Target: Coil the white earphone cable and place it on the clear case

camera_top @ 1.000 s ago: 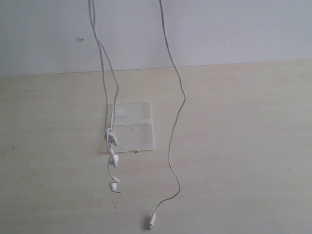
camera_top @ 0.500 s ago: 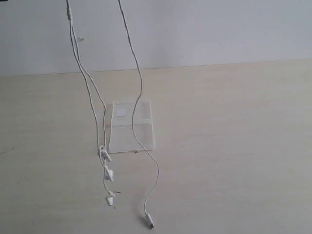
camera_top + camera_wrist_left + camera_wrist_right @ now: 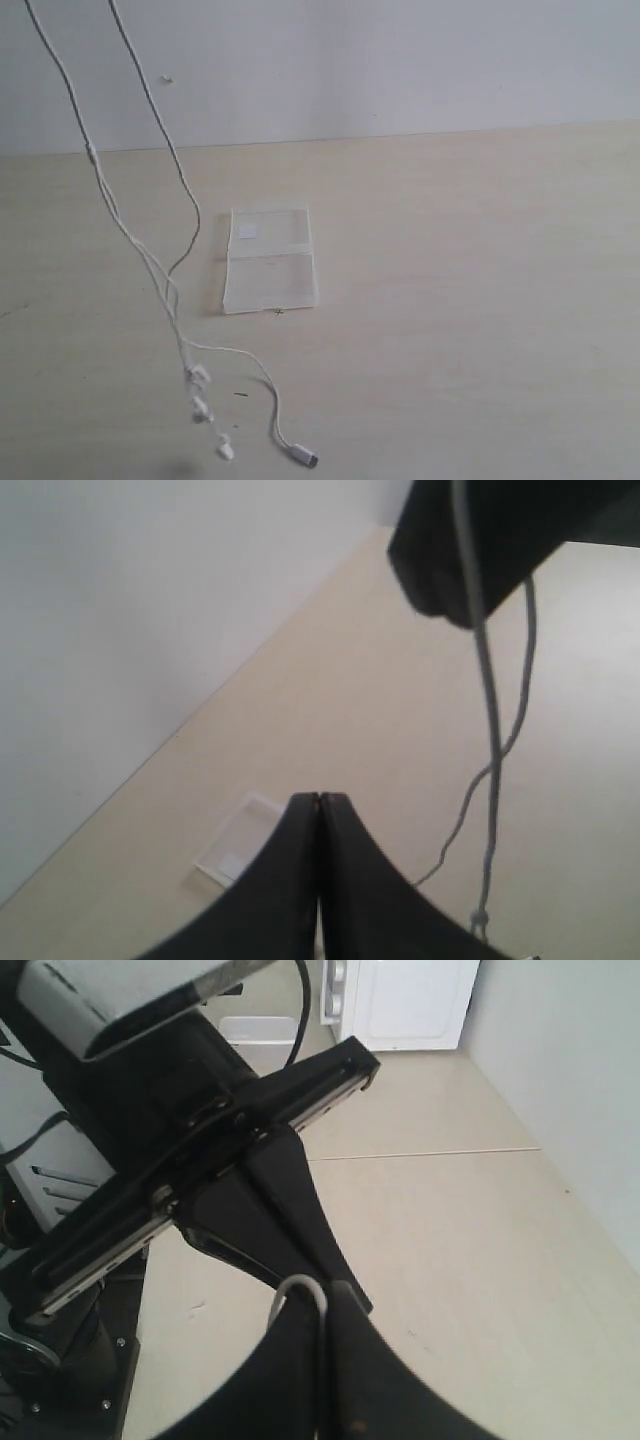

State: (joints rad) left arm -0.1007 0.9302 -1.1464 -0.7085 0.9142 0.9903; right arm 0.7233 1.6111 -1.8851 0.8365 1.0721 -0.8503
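The white earphone cable (image 3: pixel 140 250) hangs in two strands from above the exterior view's top left. Its earbuds (image 3: pixel 202 408) hang in the air and its plug (image 3: pixel 305 457) lies on the table near the front edge. The clear case (image 3: pixel 269 260) lies open and flat at mid-table, a white sticker on its far half, with no cable on it. My right gripper (image 3: pixel 325 1292) is shut on a loop of the cable (image 3: pixel 298 1285). My left gripper (image 3: pixel 320 798) is shut with nothing between its tips, high above the case (image 3: pixel 235 848). Neither gripper shows in the exterior view.
A pale wall (image 3: pixel 400 60) stands behind the wooden table (image 3: pixel 480 300). The left arm's black body (image 3: pixel 200 1140) sits close beside my right fingers. In the left wrist view the right gripper's dark housing (image 3: pixel 500 530) hangs overhead with the cable (image 3: pixel 490 730) dropping from it.
The hanging strands have swung left, off the case. The earbuds have swung a little to the left and forward, and the plug lies in about the same place.
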